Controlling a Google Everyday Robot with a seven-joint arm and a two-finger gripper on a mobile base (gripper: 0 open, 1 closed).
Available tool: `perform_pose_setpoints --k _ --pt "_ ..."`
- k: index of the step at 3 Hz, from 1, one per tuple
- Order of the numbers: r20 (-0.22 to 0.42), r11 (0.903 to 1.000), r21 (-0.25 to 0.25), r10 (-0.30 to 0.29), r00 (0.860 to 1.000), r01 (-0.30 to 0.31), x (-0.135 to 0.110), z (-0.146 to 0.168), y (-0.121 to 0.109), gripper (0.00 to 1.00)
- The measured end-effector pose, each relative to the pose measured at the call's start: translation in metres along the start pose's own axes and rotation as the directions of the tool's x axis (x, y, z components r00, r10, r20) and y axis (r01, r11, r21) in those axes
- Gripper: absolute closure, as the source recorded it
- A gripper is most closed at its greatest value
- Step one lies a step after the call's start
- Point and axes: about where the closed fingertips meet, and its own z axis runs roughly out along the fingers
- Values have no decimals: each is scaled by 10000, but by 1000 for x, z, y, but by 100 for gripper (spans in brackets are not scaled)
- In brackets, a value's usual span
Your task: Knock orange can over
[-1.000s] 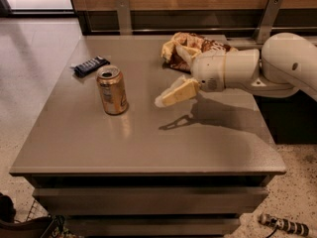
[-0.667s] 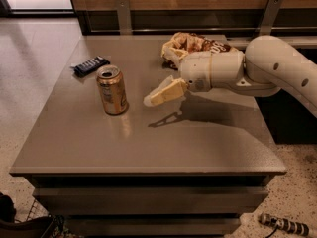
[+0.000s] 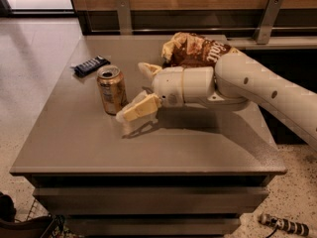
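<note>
I see the can standing upright on the tabletop, towards its left half. My claw sits just to the right of the can, low over the surface, with its fingers spread apart and nothing between them. The lower finger points at the can's base, and I cannot tell whether it touches. The upper finger lies behind and right of the can. A bag lies farther right and behind the can, and a dark bar lies just behind and left of it.
</note>
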Motion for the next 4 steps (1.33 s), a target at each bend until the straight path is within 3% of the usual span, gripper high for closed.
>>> perform_pose_setpoints --k 1,2,4 --pt "659 9990 -387 236 9975 -210 -2 26 12 0" --pt "1202 9973 -695 322 9922 -239 -8 44 17 25" --pt "1184 9968 -776 292 9925 -200 -11 48 21 86"
